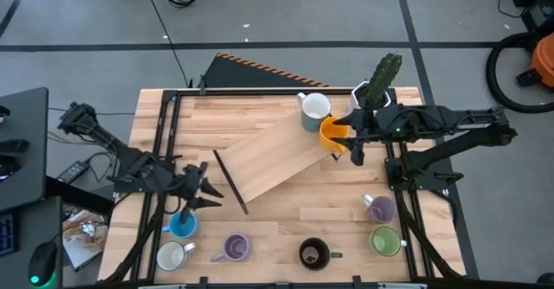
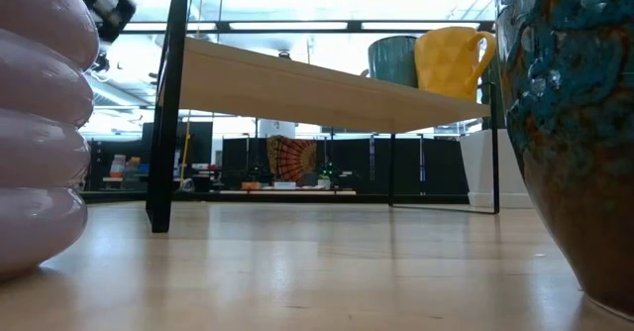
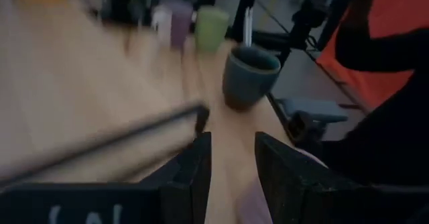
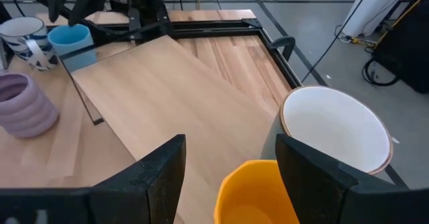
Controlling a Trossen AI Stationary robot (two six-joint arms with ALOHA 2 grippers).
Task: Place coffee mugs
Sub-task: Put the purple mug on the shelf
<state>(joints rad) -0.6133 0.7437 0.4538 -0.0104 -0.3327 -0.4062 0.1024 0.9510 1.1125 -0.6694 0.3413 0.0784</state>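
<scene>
On the raised wooden shelf (image 1: 268, 155) stand an orange mug (image 4: 258, 194) and a grey-blue mug with a white inside (image 4: 335, 127); both rest on their bases (image 2: 451, 61). My right gripper (image 4: 228, 150) is open, one finger on either side of the orange mug; I cannot tell whether they touch it. My left gripper (image 1: 197, 198) is open and holds nothing, above the table's near left, just beyond a blue mug (image 1: 182, 226). Along the near edge stand a white mug (image 1: 170, 256), a lavender one (image 1: 234, 247), a dark brown one (image 1: 313, 253), a green one (image 1: 386, 240) and a second lavender one (image 1: 379, 208).
A white pot with a green cactus (image 1: 381, 86) stands at the far right, close behind my right arm. The shelf sits askew on thin black legs (image 2: 163, 113), with open room beneath it. Black frame rails (image 1: 164, 150) run along the table's sides.
</scene>
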